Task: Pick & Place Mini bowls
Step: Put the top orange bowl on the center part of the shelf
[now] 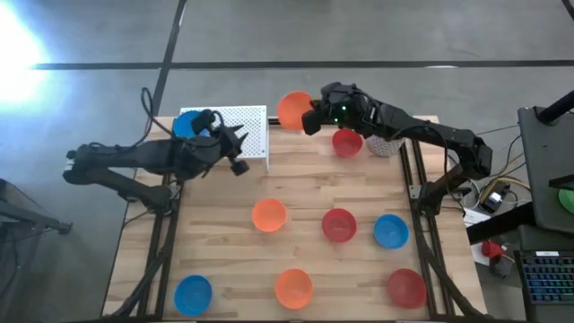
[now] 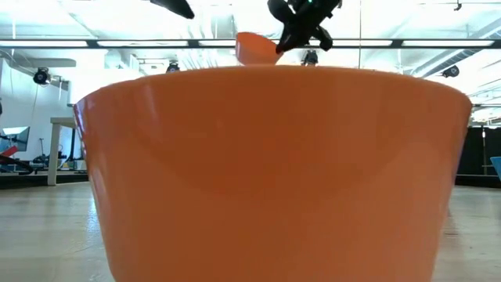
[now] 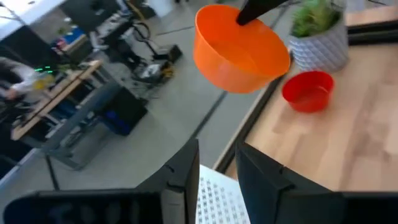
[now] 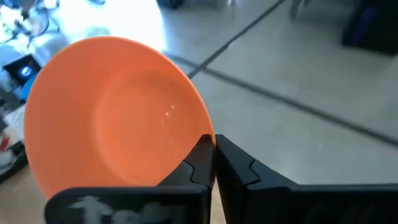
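High view: wooden table point(image 1: 296, 184) on grey floor; right gripper point(image 1: 311, 117) pinches an orange bowl point(image 1: 293, 109) at the far edge; left gripper point(image 1: 240, 148), fingers nearly closed and empty, hangs over the white stand point(image 1: 256, 121).

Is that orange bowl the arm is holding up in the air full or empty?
Empty. The right gripper pinches the rim of the orange bowl, and its glossy inside is bare; the left wrist view also shows nothing in it.
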{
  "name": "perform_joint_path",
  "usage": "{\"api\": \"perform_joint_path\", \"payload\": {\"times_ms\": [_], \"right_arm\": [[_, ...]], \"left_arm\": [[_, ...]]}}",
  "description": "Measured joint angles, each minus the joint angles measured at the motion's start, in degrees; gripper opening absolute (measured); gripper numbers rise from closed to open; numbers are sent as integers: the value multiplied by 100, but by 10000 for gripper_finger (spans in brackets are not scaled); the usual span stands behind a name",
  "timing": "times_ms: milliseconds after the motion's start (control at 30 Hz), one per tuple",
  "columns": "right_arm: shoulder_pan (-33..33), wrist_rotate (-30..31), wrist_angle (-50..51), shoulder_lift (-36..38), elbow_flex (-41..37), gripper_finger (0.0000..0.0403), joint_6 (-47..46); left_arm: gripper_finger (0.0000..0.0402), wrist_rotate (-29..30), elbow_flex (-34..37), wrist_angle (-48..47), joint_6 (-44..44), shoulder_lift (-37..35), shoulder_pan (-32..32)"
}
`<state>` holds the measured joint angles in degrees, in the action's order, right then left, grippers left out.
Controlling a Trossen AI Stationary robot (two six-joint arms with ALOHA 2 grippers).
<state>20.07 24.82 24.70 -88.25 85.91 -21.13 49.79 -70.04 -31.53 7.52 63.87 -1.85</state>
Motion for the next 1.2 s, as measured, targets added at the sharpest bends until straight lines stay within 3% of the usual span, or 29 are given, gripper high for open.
{"api": "perform_joint_path", "payload": {"times_ms": [267,600,1000,1200], "right_arm": [[-298,243,-809,0,2,8,835],[-373,386,-921,-1,2,8,1238],[-410,385,-1021,-2,2,8,1481],[-447,410,-1031,-9,2,8,1541]], "left_arm": [[100,69,0,1335,89,506,160],[100,-21,0,2828,63,766,465],[100,-510,0,3262,-156,1090,762],[101,-463,0,3307,-386,1248,952]]}}
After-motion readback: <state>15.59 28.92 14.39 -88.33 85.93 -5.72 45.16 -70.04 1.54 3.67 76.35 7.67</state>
